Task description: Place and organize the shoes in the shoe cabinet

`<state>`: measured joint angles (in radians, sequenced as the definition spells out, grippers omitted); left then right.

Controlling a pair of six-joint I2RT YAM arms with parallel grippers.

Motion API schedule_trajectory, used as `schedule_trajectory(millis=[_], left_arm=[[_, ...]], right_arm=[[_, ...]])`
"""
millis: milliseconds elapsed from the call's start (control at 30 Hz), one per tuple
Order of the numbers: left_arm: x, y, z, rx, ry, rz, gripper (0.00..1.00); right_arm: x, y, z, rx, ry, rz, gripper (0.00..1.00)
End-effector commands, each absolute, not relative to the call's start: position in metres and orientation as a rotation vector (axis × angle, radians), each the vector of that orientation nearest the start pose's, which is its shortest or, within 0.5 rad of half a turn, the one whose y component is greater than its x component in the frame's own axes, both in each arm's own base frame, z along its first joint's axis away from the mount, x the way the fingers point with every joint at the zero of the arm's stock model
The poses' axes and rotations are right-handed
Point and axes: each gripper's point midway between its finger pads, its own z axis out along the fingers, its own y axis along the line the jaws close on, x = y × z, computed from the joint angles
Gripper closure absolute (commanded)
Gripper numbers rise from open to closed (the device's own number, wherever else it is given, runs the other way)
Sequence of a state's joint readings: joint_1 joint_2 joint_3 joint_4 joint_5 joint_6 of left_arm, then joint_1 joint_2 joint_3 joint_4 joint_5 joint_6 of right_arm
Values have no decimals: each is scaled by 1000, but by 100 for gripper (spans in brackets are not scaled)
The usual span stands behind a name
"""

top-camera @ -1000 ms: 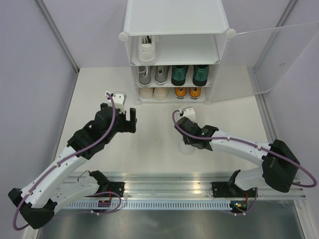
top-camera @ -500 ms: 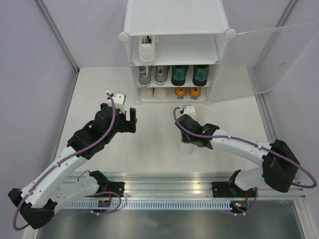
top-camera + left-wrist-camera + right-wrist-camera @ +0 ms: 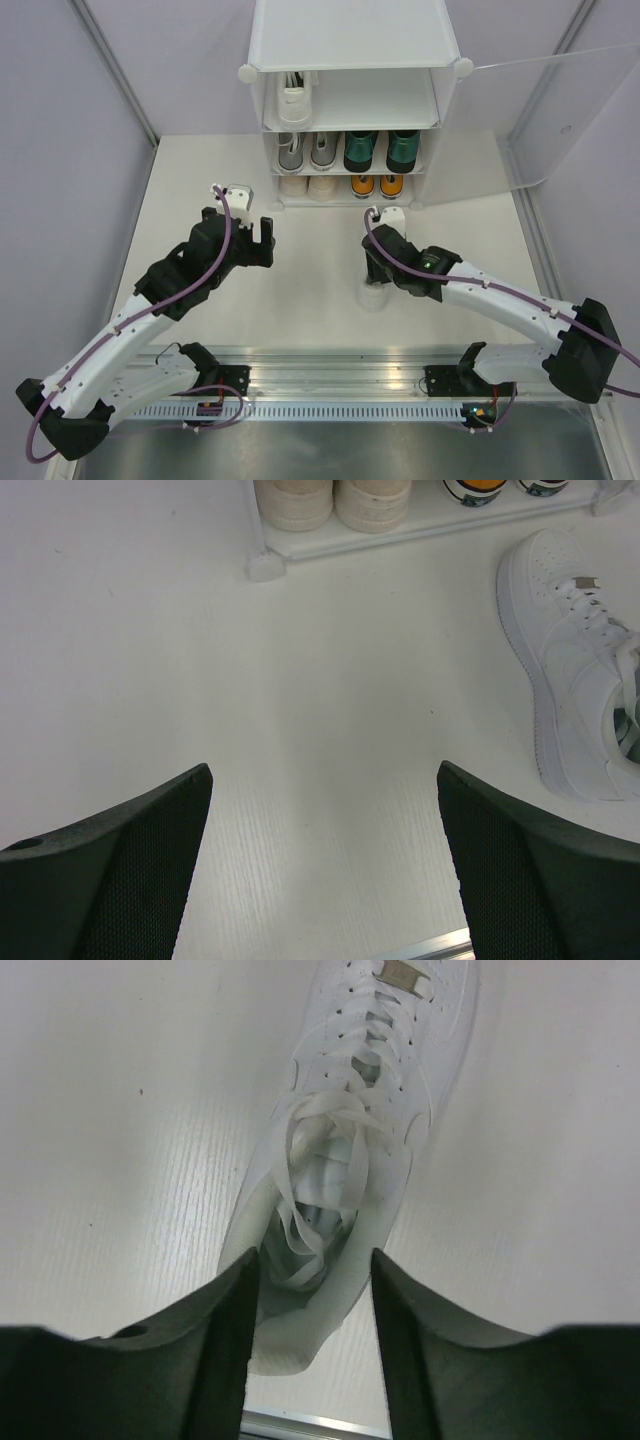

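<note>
Right wrist view showed the right gripper (image 3: 313,1260) parted astride the heel of the white sneaker (image 3: 385,1060), which lay on the table (image 3: 120,1110) just near of the shoe cabinet (image 3: 350,35). The shoe looked light and soft-collared, so its stiffer heel seemed the best hold. The left gripper (image 3: 325,770) gaped empty.

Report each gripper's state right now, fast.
Left gripper: open, empty.
Right gripper: open, jaws apart over the heel of the white sneaker; no visible grip on it.
</note>
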<state>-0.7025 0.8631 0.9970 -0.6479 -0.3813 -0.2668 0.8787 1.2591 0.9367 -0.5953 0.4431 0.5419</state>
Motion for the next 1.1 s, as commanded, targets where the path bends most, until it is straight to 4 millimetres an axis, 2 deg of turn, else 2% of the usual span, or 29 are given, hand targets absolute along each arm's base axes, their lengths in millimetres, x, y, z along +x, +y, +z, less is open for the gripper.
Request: schedule_trajectory(millis=[0, 67, 100, 200, 367, 633, 900, 1067], left_arm=[[245, -139, 264, 237, 1998, -237, 5], [245, -139, 265, 238, 1995, -242, 5], [245, -139, 264, 238, 1997, -241, 5], [245, -139, 265, 239, 1996, -243, 5], [244, -140, 265, 240, 1993, -248, 5], [244, -140, 266, 240, 1991, -251, 5], [244, -140, 266, 240, 1990, -255, 5], [243, -140, 266, 240, 1992, -255, 5]], right_arm=[[242, 206, 159, -136, 2326, 195, 44], [241, 207, 159, -97, 2335, 214, 34], [240, 208, 156, -71, 2344, 220, 23], [240, 206, 144, -23, 2376, 177, 14], [246, 202, 128, 114, 2390, 123, 12], [253, 209, 100, 247, 2404, 102, 10], [250, 199, 57, 320, 2453, 34, 9], [254, 195, 45, 325, 2471, 46, 10]])
